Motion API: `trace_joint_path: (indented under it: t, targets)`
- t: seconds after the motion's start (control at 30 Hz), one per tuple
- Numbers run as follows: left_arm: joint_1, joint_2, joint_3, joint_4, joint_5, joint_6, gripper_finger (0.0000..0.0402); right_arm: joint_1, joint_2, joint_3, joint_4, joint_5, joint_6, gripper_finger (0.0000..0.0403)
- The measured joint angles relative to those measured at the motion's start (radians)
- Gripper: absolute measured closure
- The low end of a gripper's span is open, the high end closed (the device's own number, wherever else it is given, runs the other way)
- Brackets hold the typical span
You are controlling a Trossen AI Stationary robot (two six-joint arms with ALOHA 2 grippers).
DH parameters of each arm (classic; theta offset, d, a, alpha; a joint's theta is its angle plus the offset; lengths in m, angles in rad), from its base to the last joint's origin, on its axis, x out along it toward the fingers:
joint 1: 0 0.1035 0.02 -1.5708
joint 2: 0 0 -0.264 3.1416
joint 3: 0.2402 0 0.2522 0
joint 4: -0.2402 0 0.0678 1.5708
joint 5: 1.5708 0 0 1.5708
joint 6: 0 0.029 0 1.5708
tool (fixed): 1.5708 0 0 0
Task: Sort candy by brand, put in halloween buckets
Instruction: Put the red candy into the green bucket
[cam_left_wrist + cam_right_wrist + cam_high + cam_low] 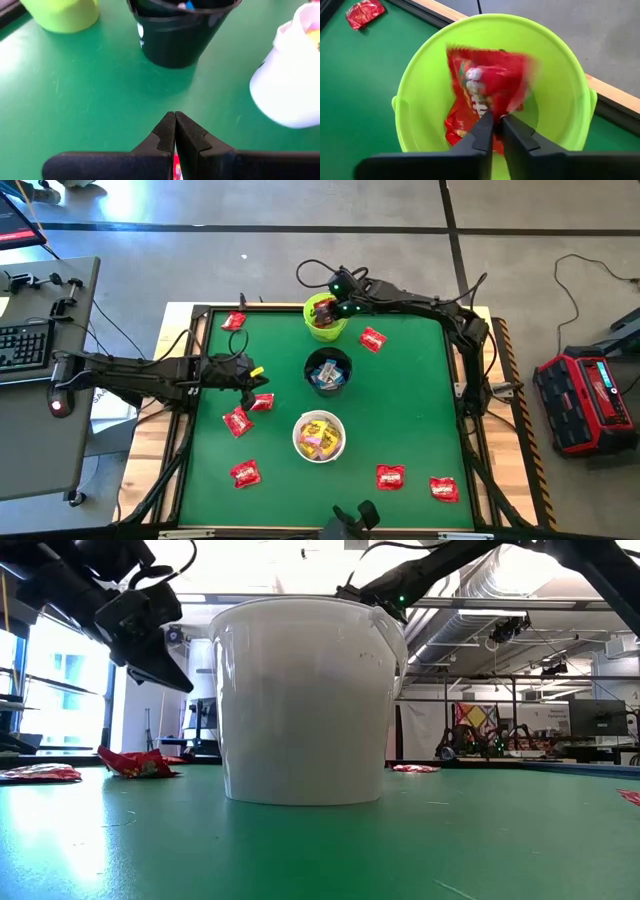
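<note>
Your right gripper (494, 120) is directly above the round lime green plastic bucket (560, 75) at the far edge of the green counter (400, 400). Its fingers are almost together, and a shiny red candy packet (490, 80) is just at their tips, over other red packets inside the bucket; you cannot tell if the fingers pinch it or have released it.

Your left gripper (175, 122) is fully closed and holds nothing. It is near the left side of the counter, pointing to the round black plastic bucket (180, 35) and the round white plastic bucket (290, 85).

The black bucket stands between the green one and the white one. Yellow packets (318, 436) lie inside the white bucket. Several loose red packets (390, 476) lie on the counter around the buckets.
</note>
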Motion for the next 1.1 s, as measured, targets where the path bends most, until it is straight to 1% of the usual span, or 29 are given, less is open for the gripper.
trace_joint_path:
  t: [0.1, 0.23, 0.33, 0.4, 0.43, 0.5, 0.57, 0.6, 0.63, 0.7, 0.77, 0.87, 0.93, 1.0, 1.1]
  targets:
    - [0.000, 0.000, 0.000, -0.025, 0.000, 0.000, 0.0394, 0.000, 0.000, 0.000, -0.013, 0.000, -0.014, 0.0331]
    - [0.000, 0.000, 0.000, -0.050, 0.008, 0.000, 0.0372, 0.001, -0.001, 0.000, -0.022, -0.009, -0.016, 0.0275]
    - [0.000, 0.000, 0.000, -0.064, 0.037, 0.000, 0.0354, 0.003, -0.016, 0.000, -0.030, -0.020, -0.024, 0.0258]
    - [0.000, 0.000, 0.000, -0.070, 0.061, 0.001, 0.0341, 0.008, -0.041, 0.000, -0.036, -0.019, -0.041, 0.0268]
    - [-0.001, 0.000, 0.000, -0.071, 0.075, 0.001, 0.0335, 0.012, -0.055, 0.000, -0.036, -0.017, -0.057, 0.0281]
    - [-0.002, 0.000, 0.000, -0.082, 0.096, 0.001, 0.0322, 0.023, -0.091, 0.000, -0.038, -0.015, -0.089, 0.0320]
    - [-0.010, 0.007, 0.000, -0.087, 0.106, 0.001, 0.0310, 0.039, -0.127, 0.000, -0.042, -0.015, -0.124, 0.0371]
    - [-0.016, 0.012, 0.000, -0.092, 0.112, 0.001, 0.0304, 0.048, -0.143, 0.000, -0.044, -0.015, -0.140, 0.0386]
    - [-0.024, 0.018, 0.000, -0.096, 0.124, 0.001, 0.0298, 0.057, -0.161, 0.000, -0.045, -0.015, -0.150, 0.0392]
    - [-0.043, 0.039, 0.000, -0.098, 0.150, 0.001, 0.0287, 0.078, -0.190, 0.000, -0.047, -0.005, -0.153, 0.0384]
    - [-0.067, 0.063, 0.000, -0.109, 0.156, 0.001, 0.0277, 0.104, -0.212, 0.000, -0.053, 0.019, -0.155, 0.0381]
    - [-0.105, 0.107, 0.000, -0.118, 0.150, 0.001, 0.0264, 0.148, -0.234, -0.005, -0.068, 0.063, -0.155, 0.0394]
    - [-0.129, 0.136, 0.000, -0.117, 0.123, 0.001, 0.0258, 0.177, -0.242, -0.005, -0.091, 0.097, -0.155, 0.0400]
    - [-0.149, 0.163, 0.000, -0.117, 0.084, 0.002, 0.0254, 0.207, -0.248, -0.006, -0.115, 0.141, -0.155, 0.0398]
    - [-0.173, 0.199, 0.000, -0.116, 0.021, 0.001, 0.0252, 0.249, -0.262, -0.006, -0.158, 0.220, -0.155, 0.0400]
